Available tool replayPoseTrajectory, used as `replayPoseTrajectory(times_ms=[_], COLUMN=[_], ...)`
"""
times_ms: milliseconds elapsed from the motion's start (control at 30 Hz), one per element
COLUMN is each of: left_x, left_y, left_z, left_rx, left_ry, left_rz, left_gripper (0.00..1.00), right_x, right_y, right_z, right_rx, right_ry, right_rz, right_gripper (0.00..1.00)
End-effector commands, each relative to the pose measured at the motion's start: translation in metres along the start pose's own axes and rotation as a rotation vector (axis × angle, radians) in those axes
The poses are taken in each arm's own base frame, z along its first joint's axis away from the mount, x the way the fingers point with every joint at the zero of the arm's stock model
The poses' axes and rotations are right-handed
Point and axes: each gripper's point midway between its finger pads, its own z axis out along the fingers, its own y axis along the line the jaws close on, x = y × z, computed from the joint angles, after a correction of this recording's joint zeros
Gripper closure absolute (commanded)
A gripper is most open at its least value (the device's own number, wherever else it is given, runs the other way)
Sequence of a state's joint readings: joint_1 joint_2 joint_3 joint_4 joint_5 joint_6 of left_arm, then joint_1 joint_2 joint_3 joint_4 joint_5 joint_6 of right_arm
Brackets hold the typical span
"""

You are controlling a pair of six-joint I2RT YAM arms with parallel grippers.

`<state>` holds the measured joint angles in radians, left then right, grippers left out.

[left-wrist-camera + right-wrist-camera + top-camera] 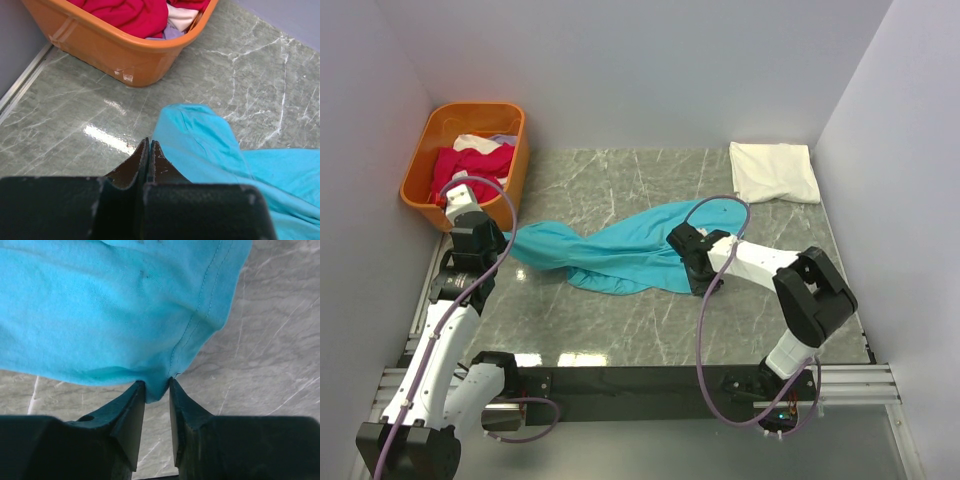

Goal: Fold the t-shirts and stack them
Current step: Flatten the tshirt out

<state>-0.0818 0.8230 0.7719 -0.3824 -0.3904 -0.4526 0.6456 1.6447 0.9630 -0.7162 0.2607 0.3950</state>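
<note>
The turquoise-teal t-shirt (620,250) lies crumpled and stretched across the middle of the table. My right gripper (682,243) is at its right end, and its jaws (157,385) pinch a hemmed edge of the teal cloth (100,305). My left gripper (506,240) is at the shirt's left tip. Its jaws (149,141) are shut with nothing between them, and the teal cloth (210,145) lies just to their right. A folded white t-shirt (775,172) lies at the back right. Magenta-pink shirts (470,165) lie in the basket.
The orange plastic basket (420,170) stands at the back left against the wall, just beyond my left gripper; its rim (115,50) and the magenta cloth (130,15) show in the left wrist view. Grey walls close in the table on three sides.
</note>
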Motion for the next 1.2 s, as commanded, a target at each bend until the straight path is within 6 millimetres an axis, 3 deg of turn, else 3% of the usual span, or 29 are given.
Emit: replayPoseTrajectory(times_ms=[0, 67, 167, 267, 300, 367, 400, 467, 500, 567, 600, 667, 700, 767, 800, 867, 933, 967, 1000, 1067, 1100, 1167], left_x=[-0.006, -0.005, -0.009, -0.026, -0.047, -0.061, -0.093, -0.117, -0.158, -0.191, -0.230, -0.262, -0.295, -0.321, -0.339, -0.355, -0.361, -0.363, -0.359, -0.358, -0.357, -0.352], left_y=[0.000, 0.000, -0.003, -0.013, -0.022, -0.030, -0.041, -0.053, -0.064, -0.075, -0.083, -0.090, -0.092, -0.092, -0.091, -0.081, -0.072, -0.059, -0.054, -0.036, -0.031, -0.019], left_z=[0.002, 0.003, 0.006, 0.008, 0.004, 0.008, 0.000, 0.001, -0.014, -0.020, -0.043, -0.061, -0.091, -0.123, -0.148, -0.191, -0.219, -0.248, -0.254, -0.288, -0.296, -0.312], left_rx=[0.000, -0.001, -0.005, 0.001, 0.020, 0.024, 0.048, 0.065, 0.102, 0.123, 0.159, 0.184, 0.222, 0.264, 0.301, 0.342, 0.363, 0.379, 0.374, 0.381, 0.373, 0.359], left_ry=[-0.028, -0.027, -0.018, -0.011, -0.043, -0.034, -0.087, -0.103, -0.175, -0.210, -0.283, -0.339, -0.418, -0.494, -0.554, -0.645, -0.712, -0.767, -0.782, -0.848, -0.861, -0.879], left_rz=[0.007, 0.009, 0.013, 0.004, -0.016, -0.021, -0.053, -0.070, -0.107, -0.128, -0.161, -0.185, -0.215, -0.241, -0.256, -0.280, -0.288, -0.304, -0.298, -0.313, -0.304, -0.297], left_gripper=[0.99, 0.99, 0.99, 0.99, 0.99, 0.99, 0.99, 0.99, 0.99, 0.99, 0.99, 0.99, 0.99, 0.99, 0.99, 0.99, 0.99, 0.99, 0.99, 1.00, 0.99, 0.99], right_x=[-0.014, -0.015, -0.029, -0.057, -0.074, -0.097, -0.119, -0.141, -0.161, -0.178, -0.191, -0.198, -0.202, -0.199, -0.190, -0.176, -0.151, -0.142, -0.123, -0.109, -0.094, -0.085], right_y=[0.001, -0.001, -0.020, -0.053, -0.063, -0.096, -0.106, -0.137, -0.149, -0.172, -0.186, -0.203, -0.214, -0.226, -0.237, -0.247, -0.256, -0.258, -0.263, -0.261, -0.262, -0.257], right_z=[-0.002, -0.004, -0.016, -0.042, -0.057, -0.080, -0.102, -0.133, -0.162, -0.196, -0.230, -0.266, -0.299, -0.330, -0.358, -0.383, -0.412, -0.420, -0.433, -0.446, -0.456, -0.464], right_rx=[0.020, 0.028, 0.119, 0.218, 0.237, 0.300, 0.309, 0.366, 0.371, 0.419, 0.432, 0.483, 0.488, 0.508, 0.521, 0.525, 0.499, 0.485, 0.470, 0.423, 0.403, 0.368], right_ry=[-0.039, -0.043, -0.078, -0.150, -0.191, -0.263, -0.332, -0.419, -0.497, -0.576, -0.654, -0.738, -0.823, -0.901, -0.979, -1.063, -1.183, -1.221, -1.283, -1.355, -1.399, -1.441], right_rz=[0.007, 0.009, 0.003, 0.039, 0.059, 0.136, 0.156, 0.217, 0.236, 0.279, 0.298, 0.326, 0.354, 0.366, 0.395, 0.422, 0.446, 0.453, 0.463, 0.432, 0.418, 0.366], right_gripper=[0.74, 0.81, 1.00, 1.00, 1.00, 1.00, 1.00, 1.00, 1.00, 1.00, 1.00, 1.00, 1.00, 1.00, 1.00, 1.00, 1.00, 1.00, 1.00, 1.00, 1.00, 1.00])
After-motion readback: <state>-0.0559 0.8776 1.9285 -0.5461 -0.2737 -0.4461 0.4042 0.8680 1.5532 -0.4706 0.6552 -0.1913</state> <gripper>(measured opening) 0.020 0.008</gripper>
